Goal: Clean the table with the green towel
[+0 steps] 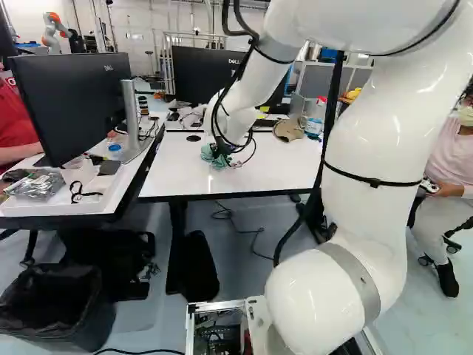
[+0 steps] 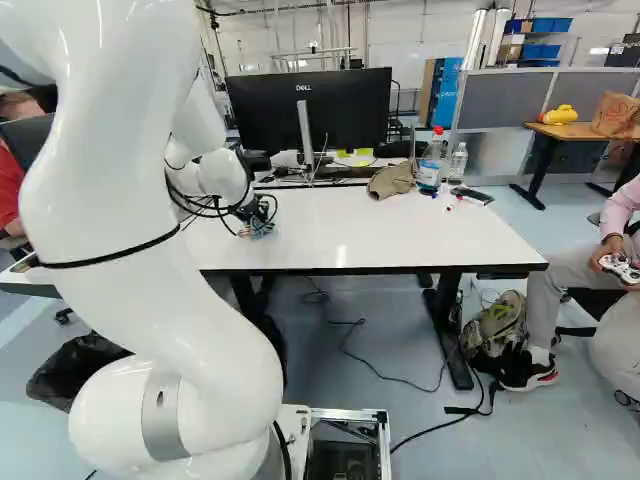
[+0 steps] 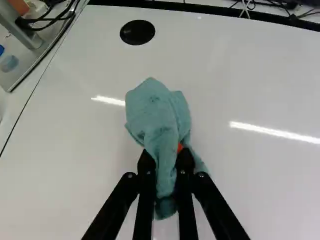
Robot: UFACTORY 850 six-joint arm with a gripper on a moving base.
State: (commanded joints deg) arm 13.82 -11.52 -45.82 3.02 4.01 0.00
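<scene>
green towel (image 3: pixel 156 110) near black disc (image 3: pixel 137 32), well apart from tan cap (image 2: pixel 391 180)

The arm (image 1: pixel 369 148) is running out past the top of both base views — in the left one it is hiding the table's (image 1: pixel 273 166) right end. The towel (image 3: pixel 157 107) is covering most of the orange pads (image 3: pixel 180 148).

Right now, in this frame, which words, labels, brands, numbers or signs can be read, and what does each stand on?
"DELL": back of the monitor at the left of the left base view.
"DELL": back of the monitor behind the white table.
Red-capped bottle: label too small and blurred to read.
Green towel, gripper: no readable print.
</scene>
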